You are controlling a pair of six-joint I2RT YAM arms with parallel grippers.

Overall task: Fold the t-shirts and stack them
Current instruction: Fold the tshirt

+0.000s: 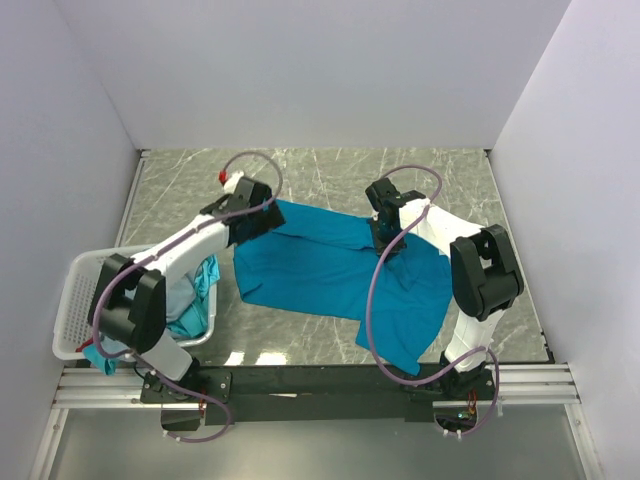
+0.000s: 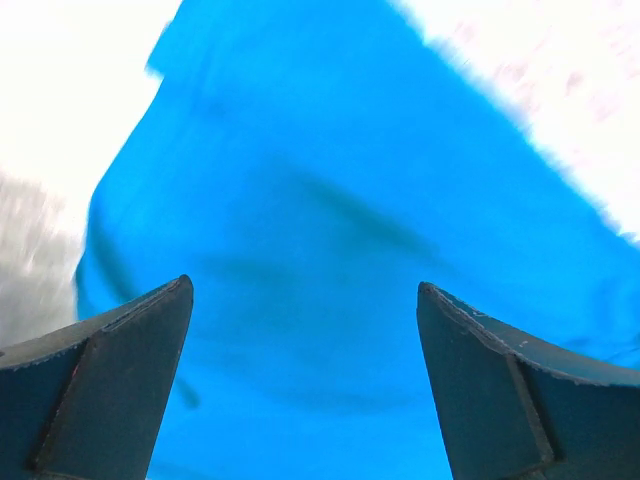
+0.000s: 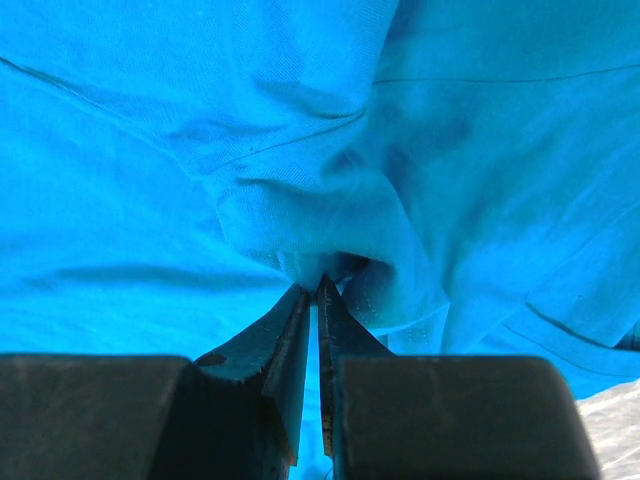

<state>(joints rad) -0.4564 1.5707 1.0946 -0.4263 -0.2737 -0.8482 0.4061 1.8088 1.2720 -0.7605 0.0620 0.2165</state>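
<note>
The bright blue t-shirt (image 1: 335,270) lies spread across the middle of the table (image 1: 330,170), between the two arms. It is not flat. Its cloth runs in a wide band from upper left to lower right, with long creases through the middle and one end reaching toward the near edge on the right. The colour is a plain, saturated teal-blue, and a seam line shows in the right wrist view.

The right gripper (image 3: 315,287) sits on the shirt's right part, its jaws drawn almost together on a bunched fold of the blue cloth (the fabric puckers up right at the fingertips). The left gripper (image 2: 305,283) stands over the shirt's upper left corner with its jaws spread wide and nothing between them. The blue cloth fills the space below.

The other shirts (image 1: 192,290), one pale grey-blue and one teal, are heaped in a white lattice basket (image 1: 72,320) at the table's left edge, partly under the left arm.

The table is grey-green stone-patterned with pale veins and a slight shine. Plain white walls (image 1: 300,70) close it in on three sides, and a metal rail (image 1: 320,375) runs along the near edge where the arms are bolted. Purple cables (image 1: 372,300) loop along both arms.
</note>
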